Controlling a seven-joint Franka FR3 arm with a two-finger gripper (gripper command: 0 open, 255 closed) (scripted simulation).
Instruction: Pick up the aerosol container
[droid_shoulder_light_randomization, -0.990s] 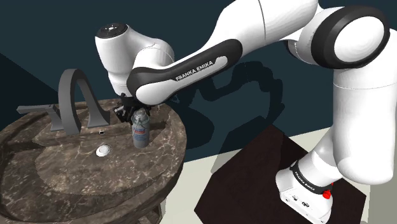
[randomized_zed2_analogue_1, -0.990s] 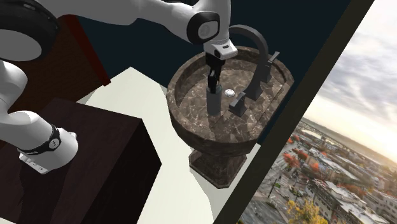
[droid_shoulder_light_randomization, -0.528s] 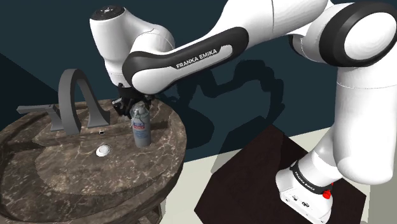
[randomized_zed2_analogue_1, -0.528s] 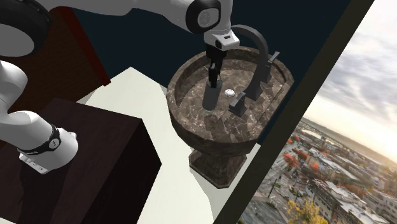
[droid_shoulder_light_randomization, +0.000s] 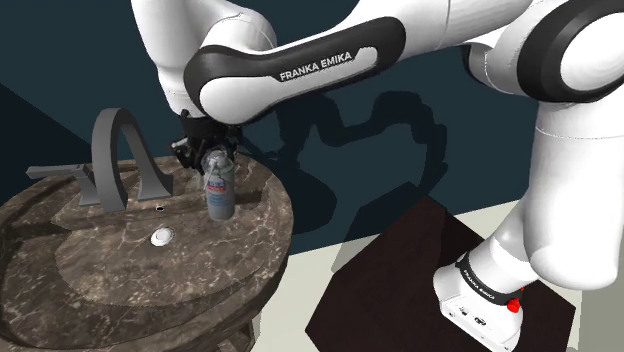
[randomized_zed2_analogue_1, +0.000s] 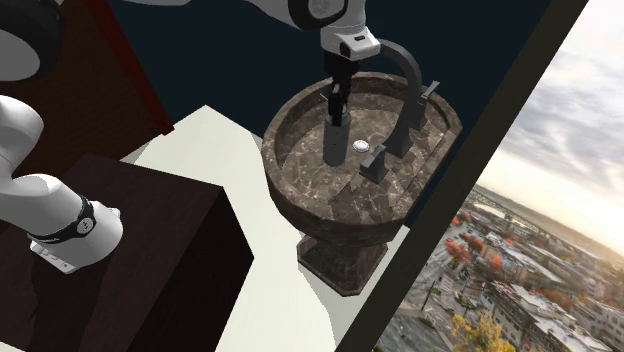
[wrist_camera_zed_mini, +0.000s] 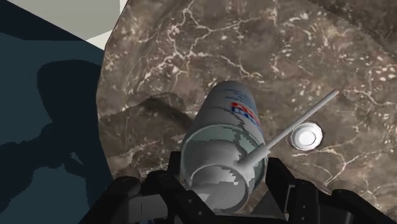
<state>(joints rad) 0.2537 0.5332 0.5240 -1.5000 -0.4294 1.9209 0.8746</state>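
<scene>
- On the shoulder view's left, a dark curved tap (droid_shoulder_light_randomization: 113, 158) stands at the back of a round sink (droid_shoulder_light_randomization: 275, 240) made of brown stone with pale veins.
- A small round drain (droid_shoulder_light_randomization: 162, 237) sits in the bowl, in front of the tap.
- Next comes the spray can (droid_shoulder_light_randomization: 220, 190). It is over the side of the bowl nearest the stand, near the drain but apart from it.
- The black hand (droid_shoulder_light_randomization: 210, 155) reaches down from above and holds the can by its top. In the wrist view, the fingers (wrist_camera_zed_mini: 283, 184) press on both sides of the can's top, and the fingers stand wide apart with the can between them.
- The can's long way runs up and down. Its top is up in the hand and its bottom points down at the stone. It leans only a little.
- A thin white straw (wrist_camera_zed_mini: 299, 119) sticks out sideways from the can's top, toward the drain.
- I cannot tell if the can's bottom touches the stone or hangs just above it.
- I think the step now is the lift. To do it well, go straight up and go slowly.
- The can is round and smooth and is held only at its top, so it could swing or slip. A steady squeeze should help.
- The lift should also keep the straw away from the tap.
- Farther right, the white arm (droid_shoulder_light_randomization: 300, 70) bends back to the dark box stand (droid_shoulder_light_randomization: 400, 270).
</scene>
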